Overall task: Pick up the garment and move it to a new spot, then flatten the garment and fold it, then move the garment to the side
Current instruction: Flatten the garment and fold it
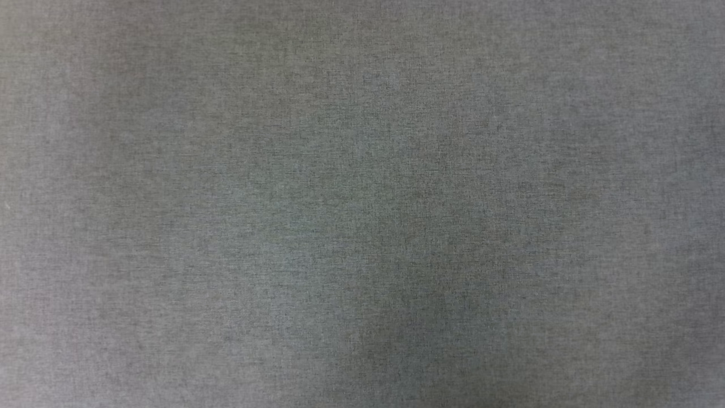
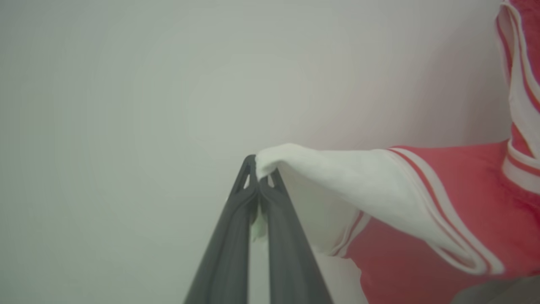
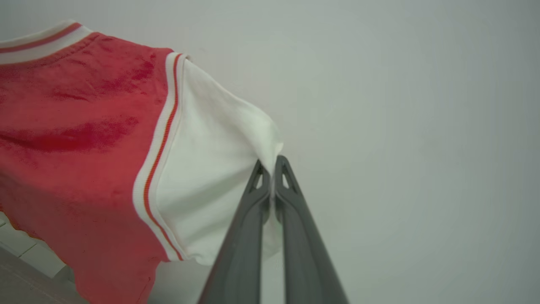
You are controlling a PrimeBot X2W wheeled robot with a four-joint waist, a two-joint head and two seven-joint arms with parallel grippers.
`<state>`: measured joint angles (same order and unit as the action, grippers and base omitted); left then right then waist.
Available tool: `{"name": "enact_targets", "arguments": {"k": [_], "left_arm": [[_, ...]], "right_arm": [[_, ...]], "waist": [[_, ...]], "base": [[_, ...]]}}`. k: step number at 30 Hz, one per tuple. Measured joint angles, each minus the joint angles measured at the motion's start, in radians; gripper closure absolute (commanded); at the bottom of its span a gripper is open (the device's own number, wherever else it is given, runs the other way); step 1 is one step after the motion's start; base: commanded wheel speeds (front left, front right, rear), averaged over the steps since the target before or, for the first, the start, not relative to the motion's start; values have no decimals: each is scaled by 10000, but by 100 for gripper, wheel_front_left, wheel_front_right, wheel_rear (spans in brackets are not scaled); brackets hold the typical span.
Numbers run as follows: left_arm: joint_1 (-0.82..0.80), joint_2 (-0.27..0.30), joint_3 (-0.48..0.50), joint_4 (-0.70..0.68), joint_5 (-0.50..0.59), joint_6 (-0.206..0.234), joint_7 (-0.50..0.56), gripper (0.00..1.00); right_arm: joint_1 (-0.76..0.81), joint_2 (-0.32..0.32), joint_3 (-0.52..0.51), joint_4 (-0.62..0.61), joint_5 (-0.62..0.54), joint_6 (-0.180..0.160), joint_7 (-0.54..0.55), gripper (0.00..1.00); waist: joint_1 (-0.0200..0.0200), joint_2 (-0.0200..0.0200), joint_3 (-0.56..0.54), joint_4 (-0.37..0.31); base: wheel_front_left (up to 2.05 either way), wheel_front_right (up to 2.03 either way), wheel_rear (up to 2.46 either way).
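The garment (image 2: 426,198) is a red jersey with white short sleeves and red-white striped trim, hanging in the air before a pale wall. In the left wrist view my left gripper (image 2: 260,173) is shut on the tip of one white sleeve, and the shirt stretches off to the right. In the right wrist view my right gripper (image 3: 272,173) is shut on the edge of the other white sleeve of the garment (image 3: 80,139), with the red body spreading to the left. Any lettering is hidden.
The head view looks down on a plain grey cloth surface (image 1: 362,204). A pale wall (image 3: 400,126) stands behind the shirt. At the lower left of the right wrist view a strip of light floor tiles (image 3: 25,249) shows.
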<state>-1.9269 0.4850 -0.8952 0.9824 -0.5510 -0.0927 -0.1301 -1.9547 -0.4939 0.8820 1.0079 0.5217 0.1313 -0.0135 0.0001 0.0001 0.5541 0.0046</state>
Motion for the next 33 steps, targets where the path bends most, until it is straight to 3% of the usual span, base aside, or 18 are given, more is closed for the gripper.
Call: {"name": "enact_targets", "arguments": {"k": [9, 18, 30, 33], "left_arm": [[2396, -374, -65, 462, -784, -253, -991, 100], [6182, 73, 286, -502, -1415, -190, -1300, 100], [12225, 1367, 865, -3287, -2161, 918, -1315, 100], [13377, 1875, 899, -4004, -2284, 1383, -1317, 100]], "right_arm": [[2652, 107, 907, -58, 779, 0, -1174, 100], [5927, -303, 2000, -1283, 1576, 0, -2031, 100], [10107, -1275, 2596, -2690, 2439, -2, -2228, 100], [11063, -1662, 2685, -3160, 2813, 0, -2004, 100]], "waist": [[0, 0, -381, 65], [-1, 0, -1266, -20], [-2, 0, -3035, -60], [-3, 0, -3518, -70]], "base": [[0, 0, 0], [0, 0, 0], [0, 0, 0], [0, 0, 0]]}}
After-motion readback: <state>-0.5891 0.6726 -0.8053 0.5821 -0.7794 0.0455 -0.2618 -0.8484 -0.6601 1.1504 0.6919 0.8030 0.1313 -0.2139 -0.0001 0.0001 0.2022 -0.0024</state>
